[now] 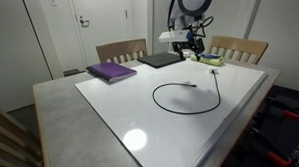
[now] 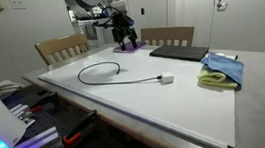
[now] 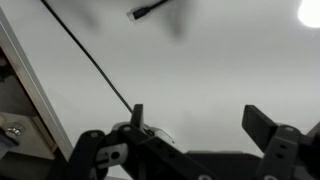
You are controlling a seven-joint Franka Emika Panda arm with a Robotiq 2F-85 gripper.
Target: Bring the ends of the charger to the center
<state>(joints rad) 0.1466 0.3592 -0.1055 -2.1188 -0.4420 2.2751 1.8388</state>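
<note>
Charger (image 1: 154, 97): long thin black cable w/ small plug tips, lying in one loose loop on the large glossy white board w/ grey border (image 1: 110, 110), just right of frame centre in an exterior view. One plug tip (image 1: 193, 86) sits at the loop's upper edge. The second end (image 1: 215, 74) trails off to the upper right of the loop. In an exterior view that tail finishes in a small white block (image 2: 167, 78), mid-frame. Wrist view: cable crosses diagonally from upper left to lower centre, w/ a dark tip near the top edge.

Black Robotiq gripper (image 1: 193, 44): upper right of frame centre, raised over the far side of the table, well apart from the cable. Jaws spread wide, nothing between them; both fingers (image 3: 262, 122) show along the bottom edge of the wrist view.

Other items, none touching the cable: purple book (image 1: 111, 71) upper left, flat dark laptop (image 1: 159, 60) beside it, blue & yellow cloths (image 2: 223, 71) at right.

Handling, est.:
- Cable is light & limp, no stiffness. It will drag and snake, not shift as one piece.
- Board looks slick, so ends should slide easily.
- Cable is v. thin, so a pinch must come right down to the board.
- Best hold: on the plug body or just behind it, where it is thickest.
- White-block end prob. the heavier one.
- Risk: pulling one end disturbs the loop & moves the other end.

Status: neither end grasped yet.
</note>
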